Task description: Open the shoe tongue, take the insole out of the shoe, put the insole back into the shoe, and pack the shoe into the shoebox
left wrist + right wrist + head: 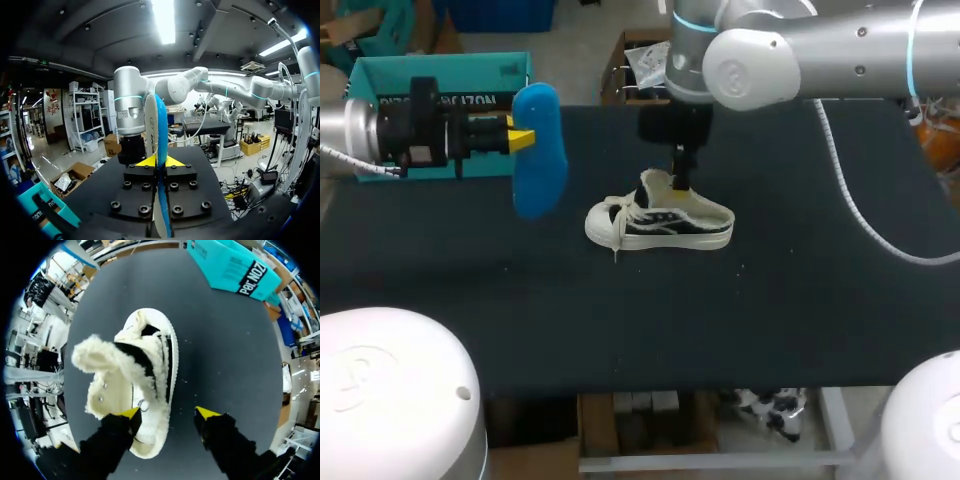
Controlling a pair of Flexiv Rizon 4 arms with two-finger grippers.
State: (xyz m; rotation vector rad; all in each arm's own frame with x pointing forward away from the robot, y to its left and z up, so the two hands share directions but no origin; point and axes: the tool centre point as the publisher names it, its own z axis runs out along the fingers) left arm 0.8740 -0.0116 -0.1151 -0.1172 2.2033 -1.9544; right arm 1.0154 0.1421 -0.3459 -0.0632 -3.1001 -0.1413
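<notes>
A blue insole (537,150) hangs above the table's left part, and my left gripper (520,136) is shut on it. In the left wrist view the insole (158,125) stands edge-on between the yellow tips of the left gripper (159,161). The white and black shoe (660,221) with fleece lining lies mid-table, toe to the left. My right gripper (680,182) comes down at its heel end. In the right wrist view the right gripper (169,414) is open. One finger (131,415) is inside the shoe (135,375), the other stands outside its wall, clear of it.
The teal shoebox (440,75) sits at the table's back left, behind my left arm; it also shows beyond the shoe (235,265). Dark cloth covers the table (800,300).
</notes>
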